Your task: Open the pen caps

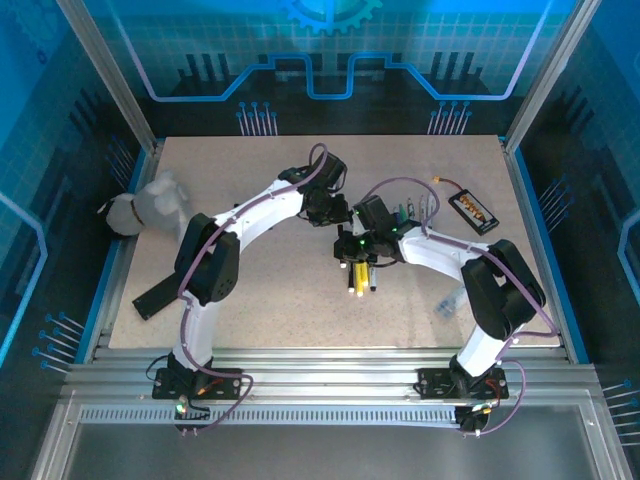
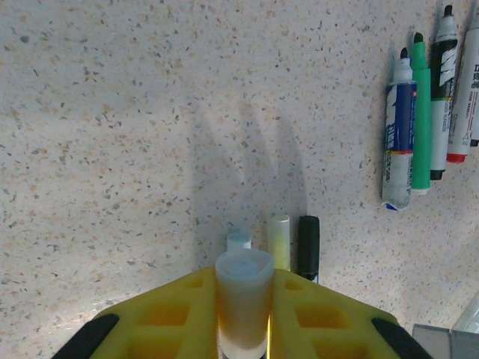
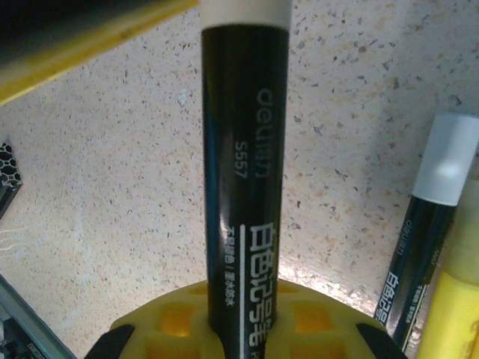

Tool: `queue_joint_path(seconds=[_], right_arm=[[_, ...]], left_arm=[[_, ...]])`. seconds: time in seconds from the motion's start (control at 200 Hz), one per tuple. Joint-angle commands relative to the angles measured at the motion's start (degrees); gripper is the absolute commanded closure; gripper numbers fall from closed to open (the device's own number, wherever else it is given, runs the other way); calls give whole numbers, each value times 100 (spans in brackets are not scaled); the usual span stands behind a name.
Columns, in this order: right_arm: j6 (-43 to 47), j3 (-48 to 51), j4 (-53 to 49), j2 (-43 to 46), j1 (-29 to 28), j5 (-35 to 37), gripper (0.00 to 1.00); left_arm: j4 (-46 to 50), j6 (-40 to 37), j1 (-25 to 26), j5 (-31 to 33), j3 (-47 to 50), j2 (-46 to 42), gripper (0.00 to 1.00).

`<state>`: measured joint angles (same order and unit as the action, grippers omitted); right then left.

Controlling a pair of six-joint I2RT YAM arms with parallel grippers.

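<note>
Left wrist view: we see the left gripper (image 2: 245, 278) drawn in to a narrow gap and clamped on a white cap (image 2: 244, 307). Its yellow fingers (image 2: 179, 314) press the cap from both sides. The cap stands on end between them, its closed end toward the camera.

Just beyond the cap, on the speckled table (image 2: 112, 149), three pen ends lie side by side: a pale end (image 2: 239, 240), a yellow marker (image 2: 278, 241) and a black end (image 2: 308, 247). We cannot tell whether these are caps.

Well apart at the right, five markers lie in a row, the tips we see bare and pointing away: a blue marker (image 2: 397, 134), a green marker (image 2: 420, 112), a black-banded marker (image 2: 446, 75), a red-ended marker (image 2: 465, 97) and one cut off by the frame's edge.

In the right wrist view, the right gripper (image 3: 243, 303) is closed against the barrel of a black marker (image 3: 243, 172), which runs straight out from between its jaws. A white band (image 3: 245, 11) ends the marker at the frame's top edge; we cannot tell whether it is a cap. Beside it on the table lies a second black marker (image 3: 415, 262) wearing a pale cap (image 3: 449, 161), with the yellow marker touching it at the right edge.

From the top external view, both grippers meet near the table's middle, and a black device with an orange label (image 1: 473, 210) lies at the far right.
</note>
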<state>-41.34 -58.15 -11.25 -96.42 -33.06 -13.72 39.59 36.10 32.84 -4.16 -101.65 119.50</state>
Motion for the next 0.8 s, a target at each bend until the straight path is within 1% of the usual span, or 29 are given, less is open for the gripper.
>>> queue_joint_path(seconds=[0.0, 0.235, 0.42, 0.62, 0.675, 0.791], right_arm=[[112, 100, 376, 315, -65, -157, 100], [117, 18, 374, 247, -62, -162, 100], [138, -56, 343, 185, -68, -221, 100], [140, 12, 334, 185, -85, -228, 100], [126, 47, 360, 194, -80, -236, 100], [114, 108, 390, 230, -104, -226, 100]], left_arm=[[57, 48, 22, 50, 97, -112, 79], [51, 47, 28, 55, 108, -83, 79], [48, 49, 29, 104, 119, -73, 75], [58, 38, 1, 152, 86, -74, 75], [75, 40, -29, 161, 70, -67, 72], [66, 44, -63, 170, 66, -51, 73]])
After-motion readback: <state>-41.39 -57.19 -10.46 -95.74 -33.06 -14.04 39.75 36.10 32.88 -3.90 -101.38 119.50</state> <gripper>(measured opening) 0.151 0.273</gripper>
